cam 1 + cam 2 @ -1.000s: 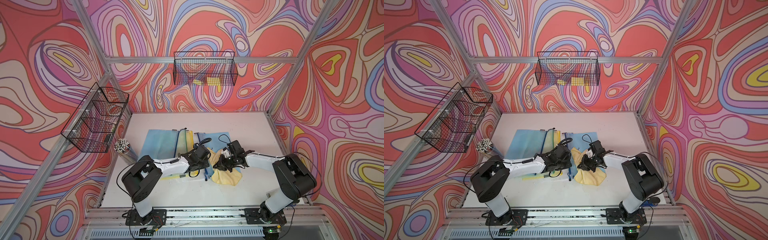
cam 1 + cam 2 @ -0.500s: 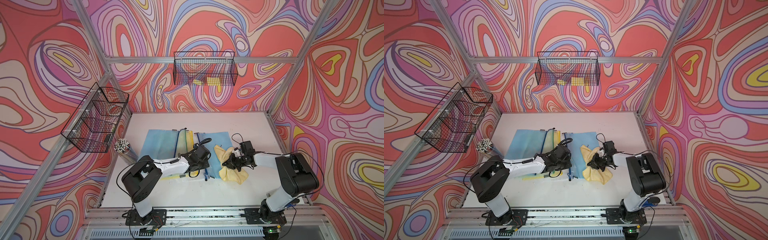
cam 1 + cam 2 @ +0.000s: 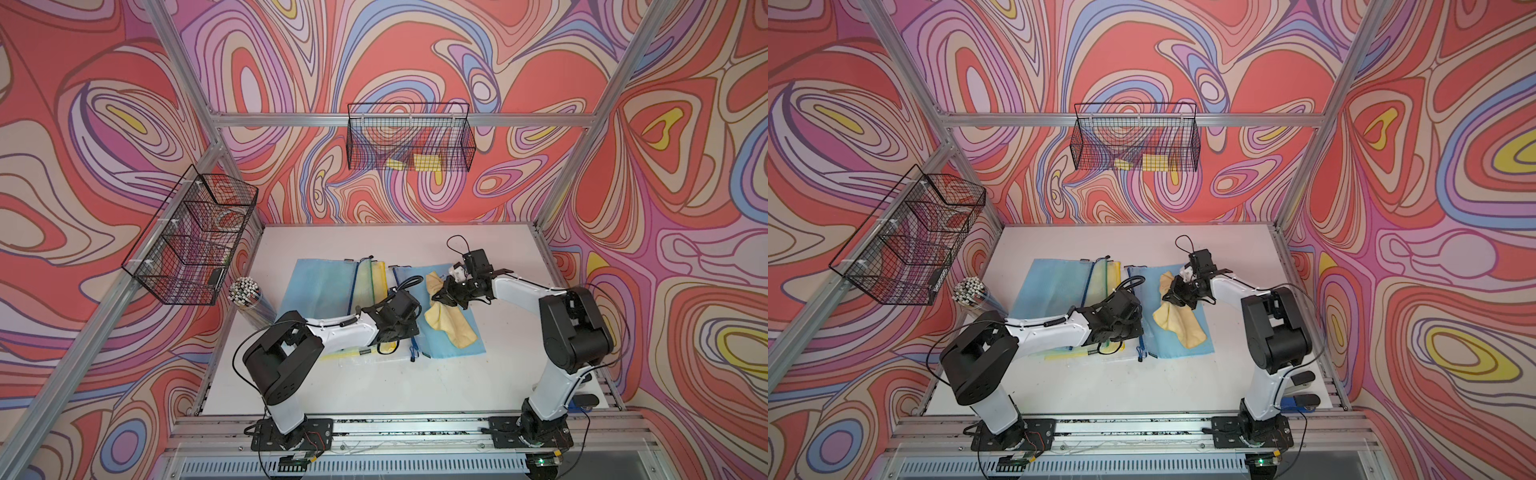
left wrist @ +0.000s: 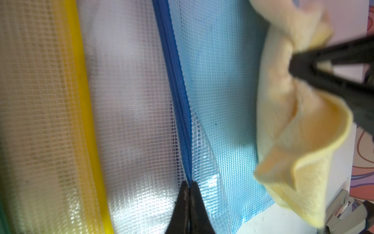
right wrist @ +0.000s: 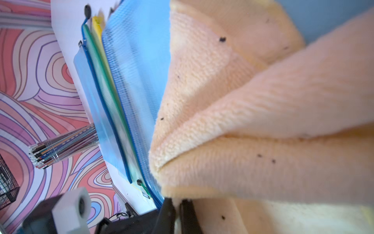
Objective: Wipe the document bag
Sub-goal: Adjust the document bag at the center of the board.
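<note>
**Bag** point(image 3: 453, 349) – blue mesh, flat on the table point(image 3: 374, 395), right of centre, its blue zip edge toward the left arm. Seen in both top views point(image 3: 1183, 347) and the left wrist view point(image 4: 218, 81).

**Cloth** point(image 3: 451, 324) – yellow, crumpled, lying across the bag's middle; one end bunched and lifted at the far side, the other trailing toward the near edge. Small dark specks show on it in the right wrist view point(image 5: 242, 101).

**Right gripper** point(image 3: 436, 297) – jaws closed on the cloth's bunched end, just above the bag.

**Left gripper** point(image 4: 189, 185) – jaws fully together, tips on the bag's zip; whether they pinch it cannot be told.

**Other bags** point(image 3: 320, 286) – blue, yellow and green-edged, overlapping, just left of the bag, partly under the left arm.

**Pens** point(image 3: 245, 291) – in a clear cup at the table's left edge.

**Baskets** point(image 3: 409, 141) – black wire, one on the back wall, one on the left wall point(image 3: 191, 241).
</note>
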{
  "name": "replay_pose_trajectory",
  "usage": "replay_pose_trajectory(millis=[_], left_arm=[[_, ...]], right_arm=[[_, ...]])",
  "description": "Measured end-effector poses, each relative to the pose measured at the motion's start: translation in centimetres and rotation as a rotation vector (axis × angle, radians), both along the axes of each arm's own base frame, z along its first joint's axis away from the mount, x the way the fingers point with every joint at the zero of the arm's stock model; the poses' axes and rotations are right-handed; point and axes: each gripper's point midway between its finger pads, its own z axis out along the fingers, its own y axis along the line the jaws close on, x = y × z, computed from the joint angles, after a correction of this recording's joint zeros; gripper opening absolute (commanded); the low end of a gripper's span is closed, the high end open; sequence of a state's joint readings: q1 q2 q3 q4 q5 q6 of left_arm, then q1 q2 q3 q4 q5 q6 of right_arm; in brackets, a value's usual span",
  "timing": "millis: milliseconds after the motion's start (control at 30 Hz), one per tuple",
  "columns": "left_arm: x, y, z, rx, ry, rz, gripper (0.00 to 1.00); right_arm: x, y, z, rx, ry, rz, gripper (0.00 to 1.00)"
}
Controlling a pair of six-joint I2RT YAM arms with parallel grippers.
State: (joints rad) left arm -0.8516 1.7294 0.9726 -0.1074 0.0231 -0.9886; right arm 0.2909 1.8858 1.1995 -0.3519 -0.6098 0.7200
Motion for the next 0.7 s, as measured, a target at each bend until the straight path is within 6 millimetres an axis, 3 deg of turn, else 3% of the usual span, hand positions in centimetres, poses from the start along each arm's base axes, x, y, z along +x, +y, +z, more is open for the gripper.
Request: replay_pose_trajectory(millis=[100,200,300,367,433,533,700], left_arm=[[-0.1,-0.1,0.0,-0.002,0.003,-0.004,0.00],[-0.1,0.0,0.0,0.000,0.004,-0.005,0.00],[-0.1,0.1,-0.1,0.007,0.003,-0.006,0.00],[-0.2,0.3,0.1,0.011,0.002,-0.006,0.00],[-0.2,0.4,0.5,0.013,-0.008,-0.004,0.00],[0.1,1.2,2.2,0.022,-0.048,0.004,0.00],[0.0,3.8,7.1,0.064,-0.145,0.004,0.00]], right_arm=[[2.7,1.4,-1.2,-0.018,0.003,0.009,0.00],[4.9,1.2,-2.8,-0.055,0.020,-0.002,0.00],[6.1,0.1,-3.8,-0.073,0.035,-0.018,0.00],[6.5,-1.7,-4.1,-0.081,0.050,-0.045,0.00],[7.1,-4.4,-4.4,-0.082,0.058,-0.087,0.00],[7.5,-10.3,-4.6,-0.082,0.070,-0.178,0.00],[5.1,-20.7,-4.2,-0.143,0.098,-0.358,0.00]])
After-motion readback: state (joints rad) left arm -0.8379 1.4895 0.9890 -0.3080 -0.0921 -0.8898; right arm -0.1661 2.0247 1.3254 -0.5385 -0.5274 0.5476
